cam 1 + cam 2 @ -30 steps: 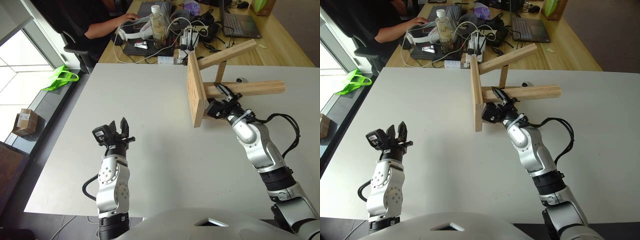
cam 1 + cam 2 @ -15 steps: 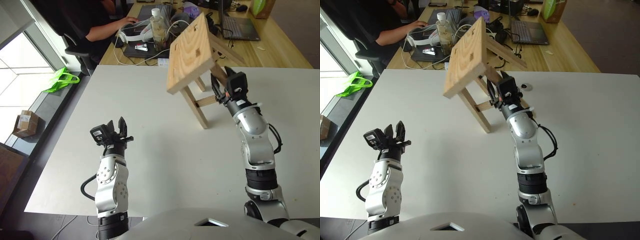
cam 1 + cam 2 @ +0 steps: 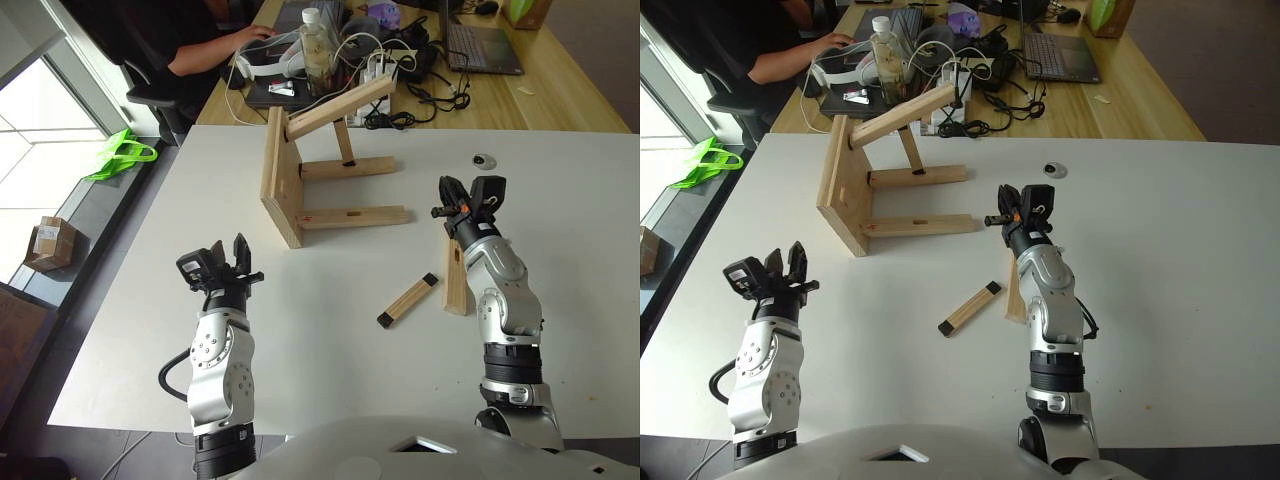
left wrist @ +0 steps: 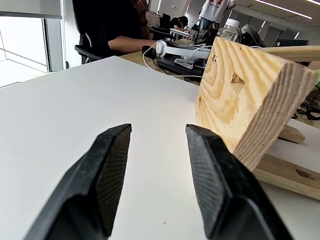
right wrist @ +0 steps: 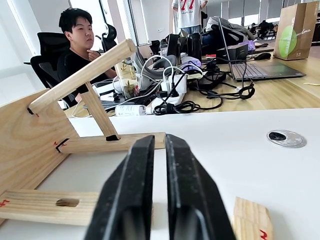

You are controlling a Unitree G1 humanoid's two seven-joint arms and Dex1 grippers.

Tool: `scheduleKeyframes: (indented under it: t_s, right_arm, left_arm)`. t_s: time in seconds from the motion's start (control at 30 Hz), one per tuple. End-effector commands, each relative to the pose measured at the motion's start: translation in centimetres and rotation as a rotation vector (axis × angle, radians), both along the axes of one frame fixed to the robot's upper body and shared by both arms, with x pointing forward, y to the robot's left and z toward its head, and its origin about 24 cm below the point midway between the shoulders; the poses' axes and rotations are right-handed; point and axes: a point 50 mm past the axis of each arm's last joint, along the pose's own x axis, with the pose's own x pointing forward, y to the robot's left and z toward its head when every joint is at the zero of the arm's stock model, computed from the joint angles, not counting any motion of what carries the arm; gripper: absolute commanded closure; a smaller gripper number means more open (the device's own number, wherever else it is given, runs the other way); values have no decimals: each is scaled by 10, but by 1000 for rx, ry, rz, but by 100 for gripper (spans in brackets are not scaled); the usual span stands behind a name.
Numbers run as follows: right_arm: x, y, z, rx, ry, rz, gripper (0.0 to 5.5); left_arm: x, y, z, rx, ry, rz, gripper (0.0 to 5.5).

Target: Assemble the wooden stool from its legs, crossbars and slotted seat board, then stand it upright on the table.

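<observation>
Stool (image 3: 284, 190) lies sideways on the tabletop (image 3: 330, 380), loose leg (image 3: 455, 290) and crossbar (image 3: 408, 300) near the closed, empty right pincer (image 5: 160, 142); left pincer (image 4: 157, 132) open.

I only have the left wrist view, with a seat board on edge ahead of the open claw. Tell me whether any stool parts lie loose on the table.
Observer: Yes, two: a short crossbar and a longer leg, both apart from the stool.
Operator: Report the right claw.
Observer: The right claw is shut and holds nothing, near the far end of that loose leg.
Operator: Describe the stool itself.
Observer: It lies on its side with the seat board on edge and three legs fitted, one of them slanting up off the table.
</observation>
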Motion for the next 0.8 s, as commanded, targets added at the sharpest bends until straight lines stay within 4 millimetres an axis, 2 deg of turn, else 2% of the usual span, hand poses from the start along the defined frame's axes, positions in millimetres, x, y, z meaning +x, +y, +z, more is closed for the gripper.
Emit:
scheduleKeyframes:
  t_s: [0.03,0.8]
  right_arm:
    - [0,2,2,1,-9,12,545]
    - [-1,4,0,2,3,5,545]
  left_arm:
    - [1,1,3,7,-3,0,347]
    - [4,-3,4,18,-10,-22,347]
